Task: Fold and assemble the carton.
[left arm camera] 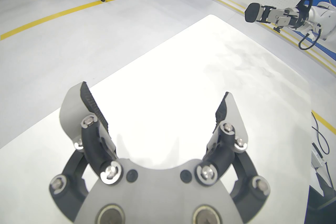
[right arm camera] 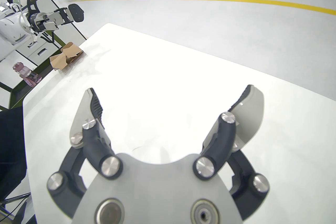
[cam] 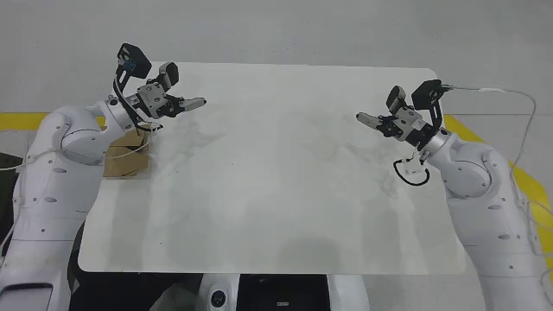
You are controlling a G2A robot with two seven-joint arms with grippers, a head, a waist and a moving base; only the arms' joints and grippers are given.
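A brown cardboard carton with its flaps standing open lies at the left edge of the white table, partly hidden under my left forearm. In the right wrist view the carton sits far across the table. My left gripper hovers open over the table's far left corner, beyond the carton and apart from it. Between its fingers there is just bare table under the left gripper. My right gripper is open above the table's right side, and the right gripper holds nothing.
A black cable loop hangs by my right forearm at the table's right edge. Off the table beside the carton stand a pink bottle and a low cabinet. Grey floor with a yellow line surrounds the table.
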